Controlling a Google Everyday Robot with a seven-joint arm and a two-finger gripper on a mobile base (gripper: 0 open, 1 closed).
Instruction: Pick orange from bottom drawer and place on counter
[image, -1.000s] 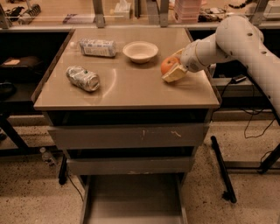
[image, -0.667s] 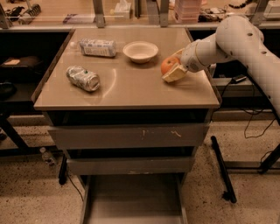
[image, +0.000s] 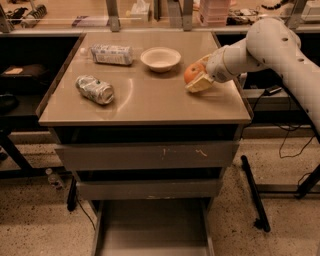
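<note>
The orange (image: 192, 73) sits low over the right part of the tan counter (image: 145, 97), between the open pale fingers of my gripper (image: 196, 76). The gripper is open around the orange, just right of the white bowl. I cannot tell whether the orange touches the counter. My white arm (image: 270, 42) reaches in from the upper right. The bottom drawer (image: 152, 227) is pulled open at the base of the cabinet, and its flat grey floor is bare.
A white bowl (image: 160, 58) stands at the back middle of the counter. A packaged bottle (image: 111, 54) lies at the back left and a crushed can (image: 95, 89) lies at the left. The two upper drawers (image: 145, 156) are shut.
</note>
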